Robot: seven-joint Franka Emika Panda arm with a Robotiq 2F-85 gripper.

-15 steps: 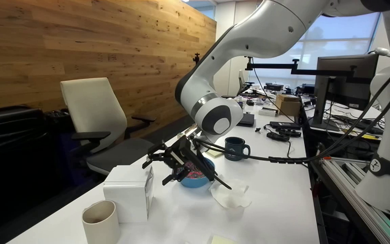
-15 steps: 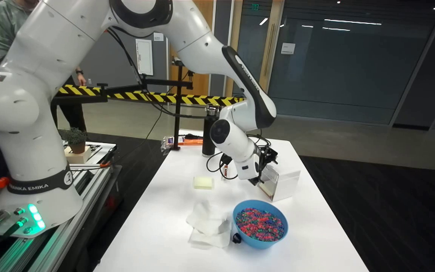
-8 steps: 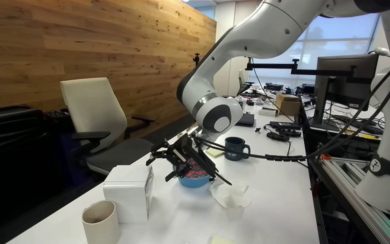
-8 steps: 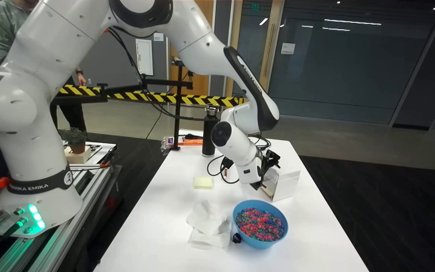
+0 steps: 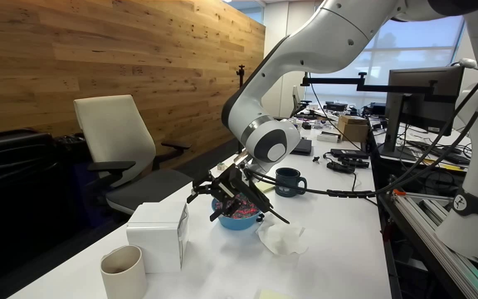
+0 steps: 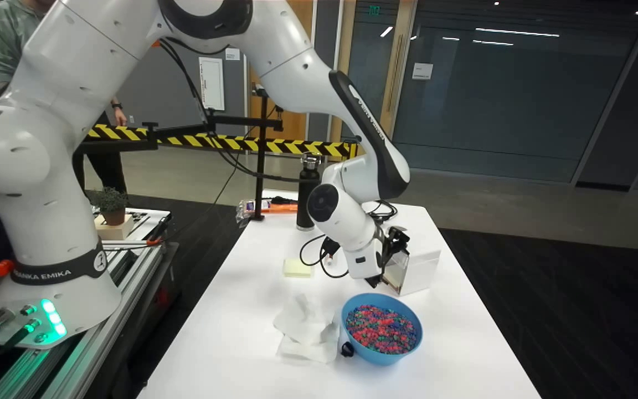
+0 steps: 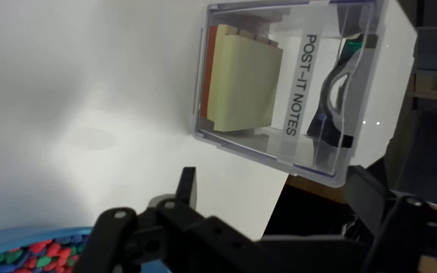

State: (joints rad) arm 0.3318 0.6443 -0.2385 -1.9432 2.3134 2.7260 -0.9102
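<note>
My gripper is open and empty, held tilted above the table. Its two black fingers stand wide apart in the wrist view. It is nearest to a white box with a clear front, labelled POST-IT NOTES. In the wrist view the box lies beyond the fingertips, with yellow and orange note pads and a dark tape-like item inside. A blue bowl of red, blue and green pieces stands near the box. The bowl shows at the lower left of the wrist view.
Crumpled white paper lies beside the bowl. A dark mug, a beige cup, a yellow note pad and a black bottle stand on the table. A chair is beyond the table edge.
My gripper has moved a little away from the white box, rightward and slightly up in an exterior view. The fingers stay apart. The box and bowl have not moved.
</note>
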